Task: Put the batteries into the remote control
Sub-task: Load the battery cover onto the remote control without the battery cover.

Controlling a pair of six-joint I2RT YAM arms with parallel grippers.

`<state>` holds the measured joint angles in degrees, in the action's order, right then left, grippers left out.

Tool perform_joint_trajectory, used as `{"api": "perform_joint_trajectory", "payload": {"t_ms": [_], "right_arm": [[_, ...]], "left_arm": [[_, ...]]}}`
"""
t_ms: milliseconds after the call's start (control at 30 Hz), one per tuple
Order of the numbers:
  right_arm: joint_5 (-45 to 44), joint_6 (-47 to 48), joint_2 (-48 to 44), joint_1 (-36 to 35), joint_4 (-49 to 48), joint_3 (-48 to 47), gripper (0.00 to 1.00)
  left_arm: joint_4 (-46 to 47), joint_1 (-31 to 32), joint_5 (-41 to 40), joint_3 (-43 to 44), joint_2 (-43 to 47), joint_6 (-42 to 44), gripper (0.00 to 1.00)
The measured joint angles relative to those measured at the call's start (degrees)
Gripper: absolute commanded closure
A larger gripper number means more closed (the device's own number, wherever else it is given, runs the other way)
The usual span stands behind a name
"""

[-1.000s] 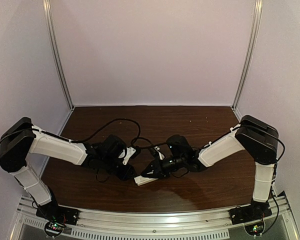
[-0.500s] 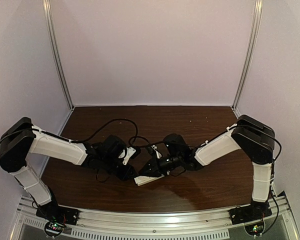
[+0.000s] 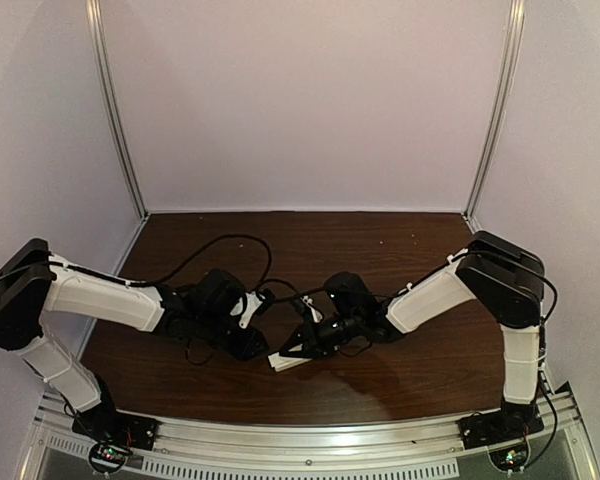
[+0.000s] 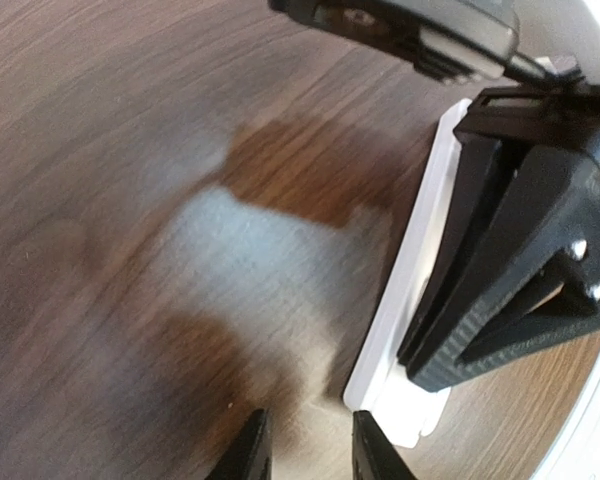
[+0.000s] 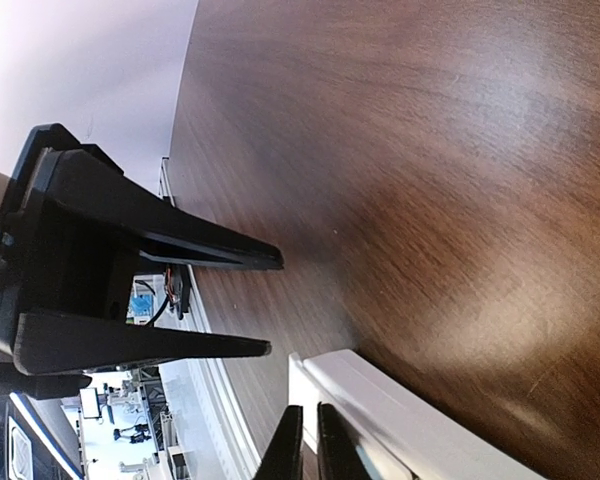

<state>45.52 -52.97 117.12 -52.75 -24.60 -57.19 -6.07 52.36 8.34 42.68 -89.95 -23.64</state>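
The remote control [image 3: 300, 361] is a slim white bar lying on the brown table [image 3: 400, 250] near its front edge, between my two grippers. My right gripper [image 3: 286, 352] is shut, its tips resting on the remote's near end [image 5: 420, 425]; nothing shows between the tips [image 5: 308, 445]. My left gripper [image 3: 257, 349] hangs low just left of the remote [image 4: 408, 410], open a little with nothing between its fingers [image 4: 310, 452]. In the right wrist view the left gripper [image 5: 274, 303] stands apart from the remote. The batteries are out of view.
An aluminium rail [image 3: 310, 440] runs along the table's front edge in front of the remote. Pale walls with metal corner posts [image 3: 115, 110] enclose the table on three sides. Black cables [image 3: 230, 245] loop over the table behind the grippers.
My right gripper has slid a little left along the remote and closed fully. My left gripper has opened slightly, and its arm has drawn back to the left.
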Motion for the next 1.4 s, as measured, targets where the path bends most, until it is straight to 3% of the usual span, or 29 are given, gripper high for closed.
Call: {"api": "perform_joint_trajectory", "payload": {"t_ms": [367,767,1400], "right_arm": [[0.0,0.7,0.0,0.0,0.2,0.0,0.93],[0.2,0.7,0.0,0.0,0.2,0.0,0.92],[0.7,0.7,-0.5,0.2,0.9,0.1,0.89]], "left_arm": [[-0.5,1.3,-0.1,-4.9,2.5,-0.5,0.79],[-0.8,4.0,-0.9,-0.7,-3.0,-0.9,0.80],[-4.3,5.4,-2.0,1.7,-4.0,3.8,0.78]]}}
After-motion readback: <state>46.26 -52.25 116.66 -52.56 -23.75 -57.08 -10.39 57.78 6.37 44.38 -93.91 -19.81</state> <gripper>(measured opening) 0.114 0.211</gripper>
